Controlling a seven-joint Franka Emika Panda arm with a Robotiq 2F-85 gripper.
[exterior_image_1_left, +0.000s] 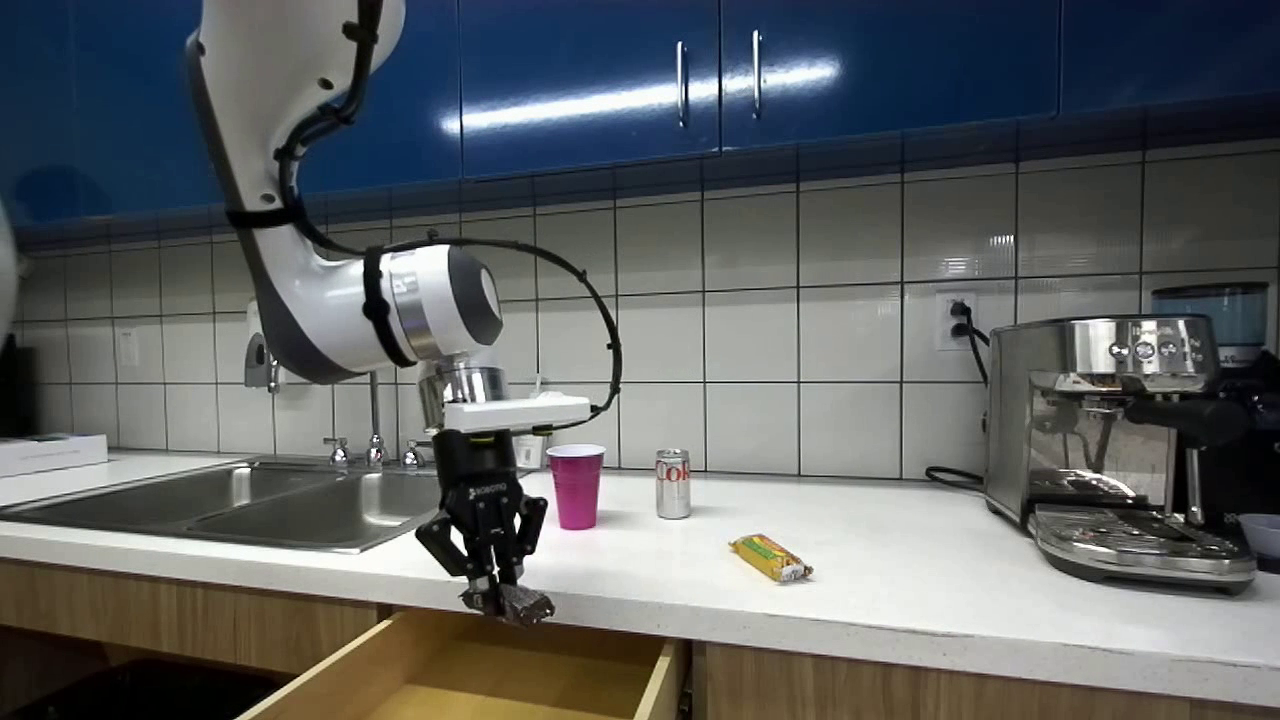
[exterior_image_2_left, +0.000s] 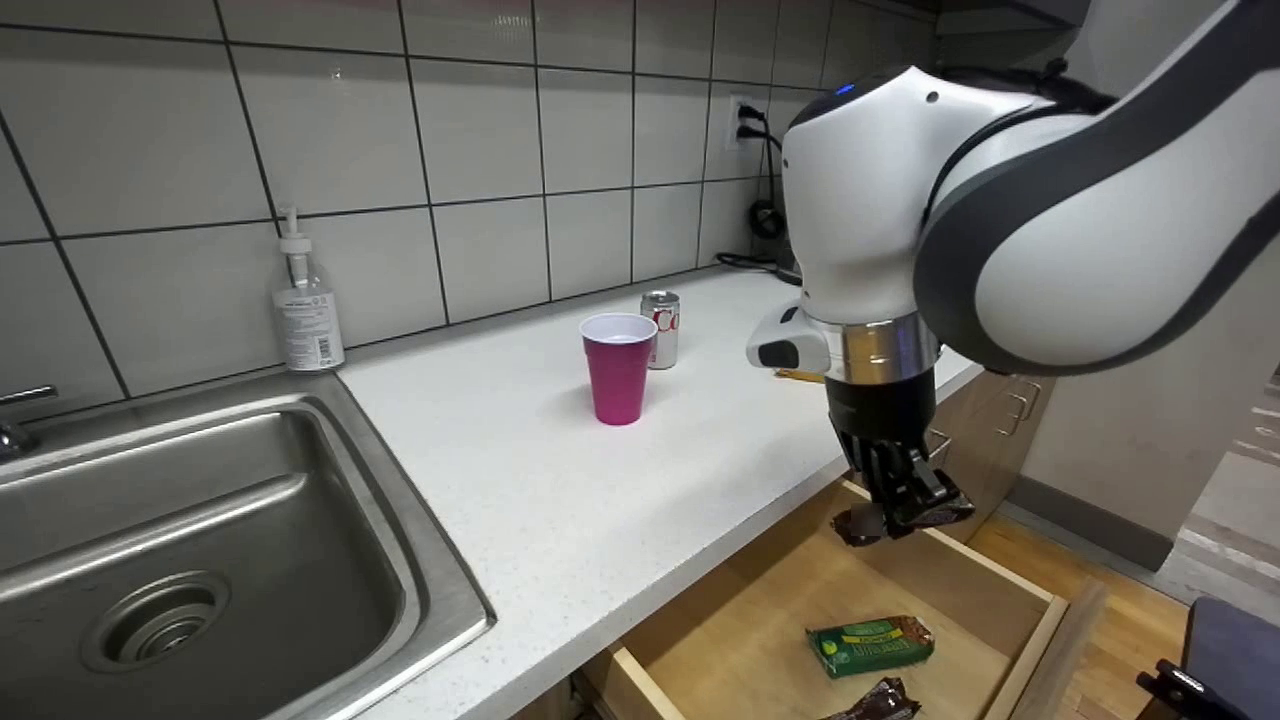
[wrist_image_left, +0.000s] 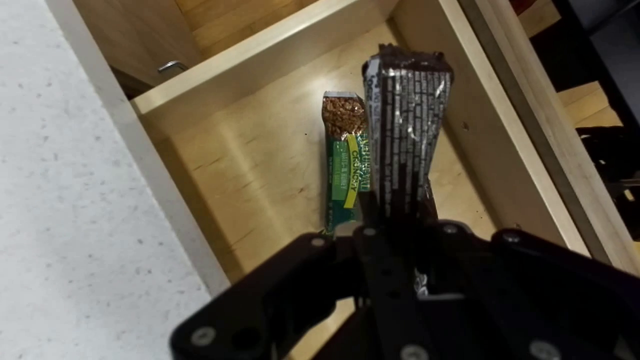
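Over the pulled-out drawer (exterior_image_1_left: 540, 668), in an exterior view, my gripper (exterior_image_1_left: 497, 588) pinched a brown-wrapped bar (exterior_image_1_left: 527, 606), the fingers pressed together on it. I had it clear of the drawer floor, near the front edge of the white counter (exterior_image_1_left: 900, 600). On that counter a pink cup (exterior_image_1_left: 576, 488) stood upright, a silver can (exterior_image_1_left: 673, 490) stood near it, a yellow-wrapped bar (exterior_image_1_left: 768, 557) lay farther along, and an espresso machine (exterior_image_1_left: 1085, 440) stood well apart from the cup.

In an exterior view as well, both ends of what I held poked out past the fingers. Below, on the drawer floor, lay a green-wrapped bar (exterior_image_2_left: 870, 647); near it was another brown wrapper (exterior_image_2_left: 878, 703), partly cut off by the view's bottom edge. A clear soap bottle (exterior_image_2_left: 308, 325) stood at the corner of the metal sink (exterior_image_2_left: 240, 510).

In the wrist view, my dark fingers filled the lower part, and the held bar stuck out beyond them, its fine print too blurred to read. It covered part of the green-wrapped bar underneath.
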